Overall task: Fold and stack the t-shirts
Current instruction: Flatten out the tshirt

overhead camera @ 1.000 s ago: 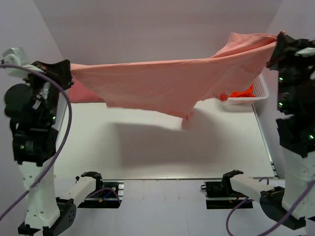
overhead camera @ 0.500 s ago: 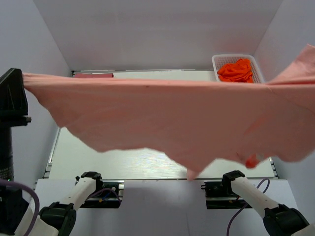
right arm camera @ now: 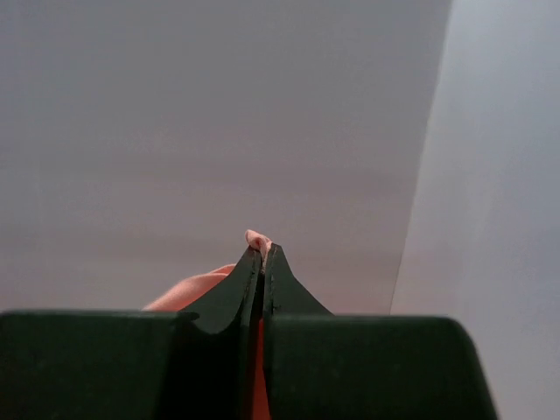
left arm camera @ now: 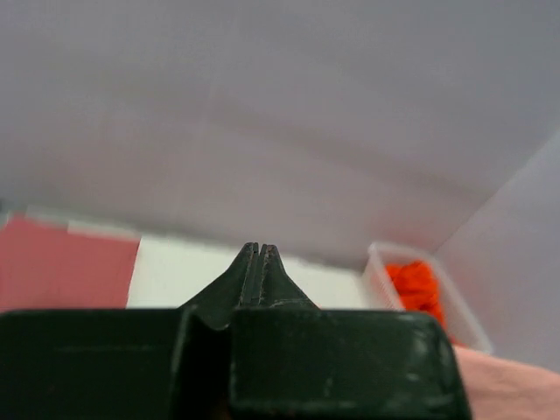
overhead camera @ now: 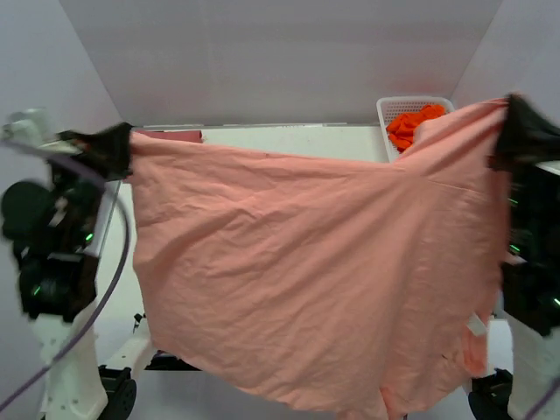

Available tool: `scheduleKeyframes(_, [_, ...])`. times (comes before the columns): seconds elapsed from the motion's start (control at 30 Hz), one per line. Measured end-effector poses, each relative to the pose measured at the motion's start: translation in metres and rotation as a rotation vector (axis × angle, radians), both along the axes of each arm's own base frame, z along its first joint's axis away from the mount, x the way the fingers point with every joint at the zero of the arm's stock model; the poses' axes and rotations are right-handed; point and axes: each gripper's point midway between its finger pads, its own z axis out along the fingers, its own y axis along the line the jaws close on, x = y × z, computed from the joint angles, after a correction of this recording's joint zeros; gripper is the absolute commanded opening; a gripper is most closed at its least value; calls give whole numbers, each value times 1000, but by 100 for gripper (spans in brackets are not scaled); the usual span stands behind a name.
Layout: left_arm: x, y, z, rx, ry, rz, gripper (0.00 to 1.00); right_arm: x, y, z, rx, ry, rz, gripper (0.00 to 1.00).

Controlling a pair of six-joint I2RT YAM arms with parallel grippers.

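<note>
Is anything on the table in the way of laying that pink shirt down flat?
Nothing visible: the pink shirt hides most of the table; a red shirt far left and basket far right sit at its edges.

Back wall [overhead camera: 289, 61]: at twelve o'clock we see a plain, pale lilac-grey panel.
Left wall [overhead camera: 44, 61]: we find it at nine o'clock, same tone.
Right wall [overhead camera: 518, 39]: at three o'clock.
Table [overhead camera: 289, 137]: we glimpse a white strip toward twelve.
Light: soft, even.
</note>
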Motion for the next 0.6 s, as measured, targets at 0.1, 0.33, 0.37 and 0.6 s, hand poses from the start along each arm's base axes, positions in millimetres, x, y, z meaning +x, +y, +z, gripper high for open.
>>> scheduleKeyframes(0.1, [66,-2,-84,4,209,20,0,75,24,-74,-65,200,-5,0])
scheduleKeyframes(0.33, [188,8,-329,49,763,171,5,247,66,-303,-187,702,-78,12])
scheduleKeyframes(0.37, [202,11,-356,58,818,201,21,272,72,-345,-205,795,-83,27])
scheduleKeyframes(0.6, [292,31,-464,114,1079,382,100,373,98,-523,-262,1204,-86,90])
